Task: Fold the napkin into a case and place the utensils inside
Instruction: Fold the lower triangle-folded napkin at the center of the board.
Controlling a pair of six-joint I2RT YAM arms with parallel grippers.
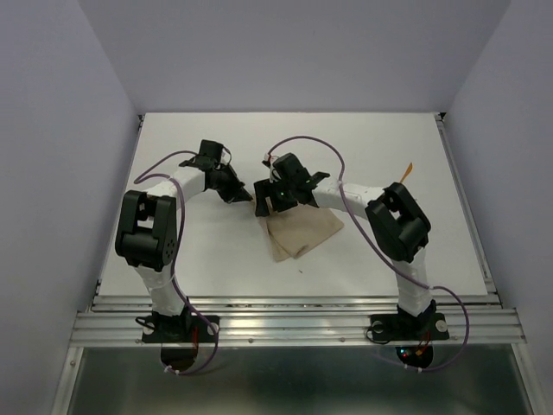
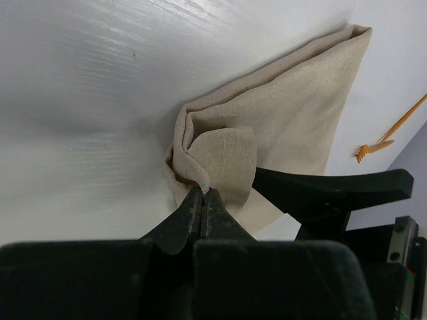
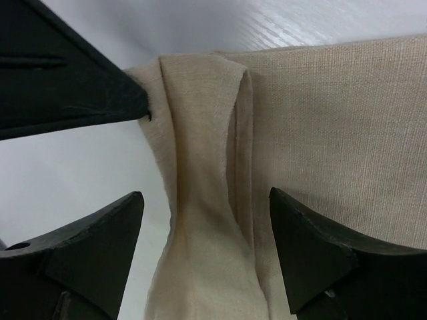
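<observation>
The tan napkin (image 1: 301, 233) lies folded in the middle of the table, its upper left corner lifted into a rolled fold (image 2: 220, 153). My left gripper (image 2: 203, 192) is shut on the tip of that fold; from above, the left gripper (image 1: 251, 195) is at the cloth's top left. My right gripper (image 3: 207, 200) stands open astride the same raised fold (image 3: 200, 200), with cloth between its fingertips but not pinched; from above, the right gripper (image 1: 270, 207) is just beside the left one. Two orange utensils (image 2: 390, 135), one a fork, lie beyond the napkin; from above, the orange utensils are at the far right.
The left gripper's black finger (image 3: 67, 73) crosses the upper left of the right wrist view, and a right finger (image 2: 333, 190) crosses the left wrist view. Purple cables (image 1: 346, 186) loop over both arms. White walls ring the table (image 1: 173, 251).
</observation>
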